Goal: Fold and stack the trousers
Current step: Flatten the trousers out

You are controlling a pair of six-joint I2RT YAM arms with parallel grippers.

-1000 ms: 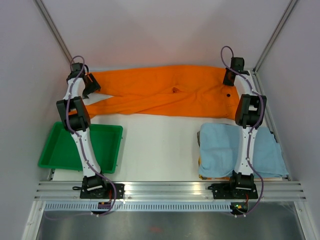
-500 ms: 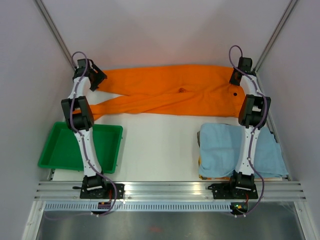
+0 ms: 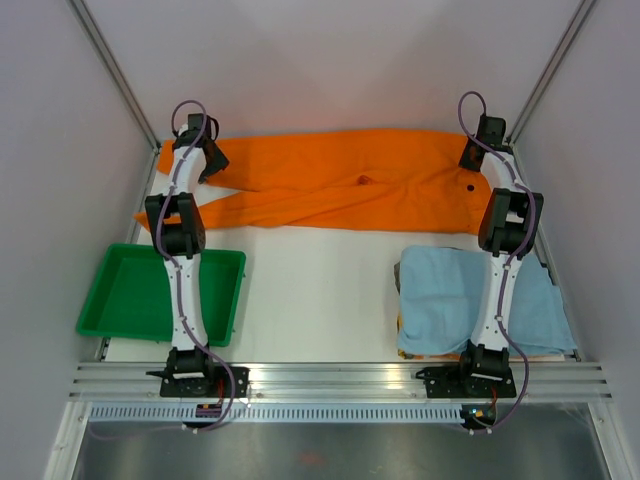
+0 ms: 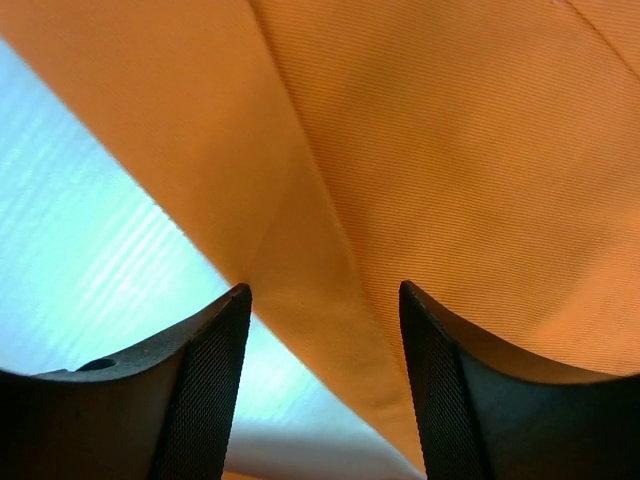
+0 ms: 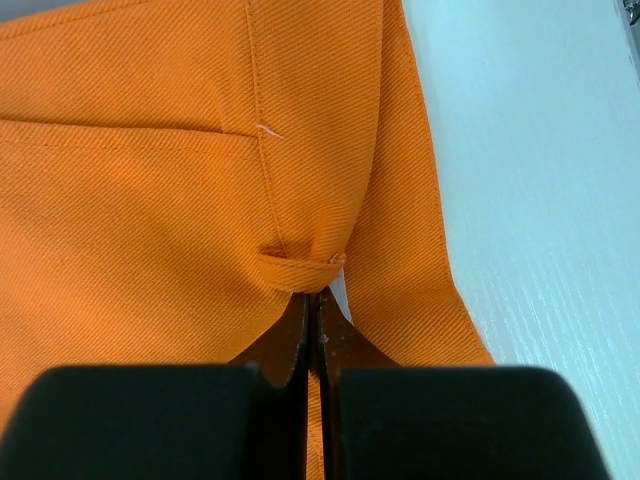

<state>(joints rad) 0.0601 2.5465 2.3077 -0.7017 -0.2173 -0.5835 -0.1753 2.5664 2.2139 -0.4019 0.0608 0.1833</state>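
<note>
Trousers (image 3: 350, 190) lie spread along the far side of the table (image 3: 320, 290), waist to the right. I see my right gripper (image 5: 312, 296) clamped tight on them at a belt loop (image 5: 300, 268); my left gripper (image 4: 325, 300) hangs wide-jawed over a leg, far left.

Plain orange trousers (image 3: 340, 190), green tray (image 3: 125, 295), light-blue cloth (image 3: 445, 300)

The trousers (image 3: 330, 185) lie across the far end of the counter (image 3: 320, 290) — legs to the left, waist to the right. Nearer the front, the tray (image 3: 125, 300) sits on the left and the cloth (image 3: 445, 295) on the right, well apart.
</note>
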